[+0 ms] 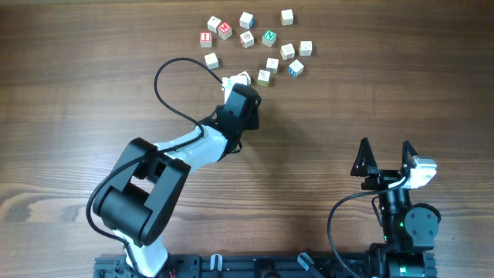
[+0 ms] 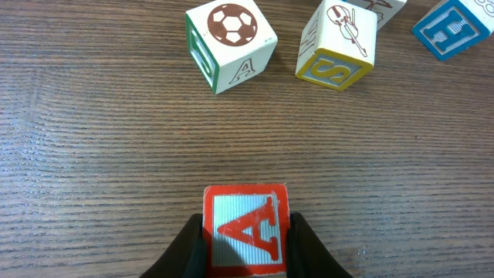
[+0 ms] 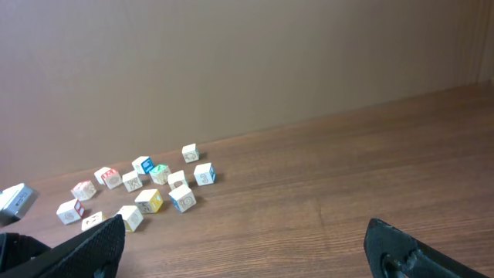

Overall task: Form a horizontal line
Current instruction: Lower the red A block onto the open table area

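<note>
My left gripper (image 1: 236,82) (image 2: 247,251) is shut on a wooden cube with a red letter A (image 2: 245,230), which rests low on the table at the near edge of the cube cluster. The cube is hidden under the gripper in the overhead view (image 1: 240,77). Just beyond it lie a green-edged football cube (image 2: 230,42) (image 1: 264,76), a yellow S cube (image 2: 337,46) and a blue H cube (image 2: 451,27) (image 1: 296,69). No straight row of three cubes shows; the cubes lie scattered. My right gripper (image 1: 384,157) (image 3: 247,259) is open and empty, far from the cubes at the front right.
Several more loose letter cubes (image 1: 246,38) lie scattered at the table's back centre, also seen far off in the right wrist view (image 3: 147,185). The left arm's black cable (image 1: 166,93) loops over the table left of the cubes.
</note>
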### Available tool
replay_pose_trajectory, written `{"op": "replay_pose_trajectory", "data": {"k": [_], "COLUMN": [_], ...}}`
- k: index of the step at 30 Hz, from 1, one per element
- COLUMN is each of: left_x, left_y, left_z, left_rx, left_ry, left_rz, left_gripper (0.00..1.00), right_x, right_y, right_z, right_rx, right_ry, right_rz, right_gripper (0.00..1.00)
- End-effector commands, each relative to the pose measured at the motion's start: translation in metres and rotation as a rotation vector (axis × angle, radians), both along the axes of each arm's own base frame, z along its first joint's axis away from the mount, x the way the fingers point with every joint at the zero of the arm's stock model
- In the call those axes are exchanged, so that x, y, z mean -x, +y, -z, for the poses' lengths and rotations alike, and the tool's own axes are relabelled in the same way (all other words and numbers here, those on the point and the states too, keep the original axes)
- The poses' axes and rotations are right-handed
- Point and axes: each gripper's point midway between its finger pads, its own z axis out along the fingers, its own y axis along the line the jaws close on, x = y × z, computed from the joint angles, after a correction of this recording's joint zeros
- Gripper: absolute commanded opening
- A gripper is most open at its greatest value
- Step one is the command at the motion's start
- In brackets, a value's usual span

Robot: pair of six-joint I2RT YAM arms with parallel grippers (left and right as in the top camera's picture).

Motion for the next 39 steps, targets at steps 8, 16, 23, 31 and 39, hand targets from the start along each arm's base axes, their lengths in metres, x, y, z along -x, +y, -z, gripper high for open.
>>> {"op": "replay_pose_trajectory", "data": {"k": [8,16,23,31,39], "left_x": [0.0074,0.0069,0.007,0.0087,0.01], "left_y": [0.0131,0.0151,0.015,0.0116,0.0091], "left_z": [0.025,0.0256,0.0257,0.0256,0.0256], "left_rx": [-0.082,-0.091,-0.089,-0.089,-0.089], "left_ry": [0.042,0.039,0.041,0.04,0.04], "left_rz": [-0.017,-0.024,-0.026,-0.018,-0.011], "left_gripper": [0.2,0.21,0.28,0.31,0.34], "right_x": [0.0005,0.0005,0.0005,0.0005,0.0005], "right_y": [0.0006,0.0006,0.0006,0.0006,0.0006], "right_z": [-0.0017,-0.0017,-0.0017,-0.0016,-0.0016], "right_rx": [0.013,0.014,0.014,0.013,0.013], "right_ry": [-0.009,-0.009,-0.009,-0.009,-0.009], "right_rz": [-0.007,-0.007,-0.007,-0.007,-0.007], "right_gripper": [1.0,1.0,1.0,1.0,1.0]}}
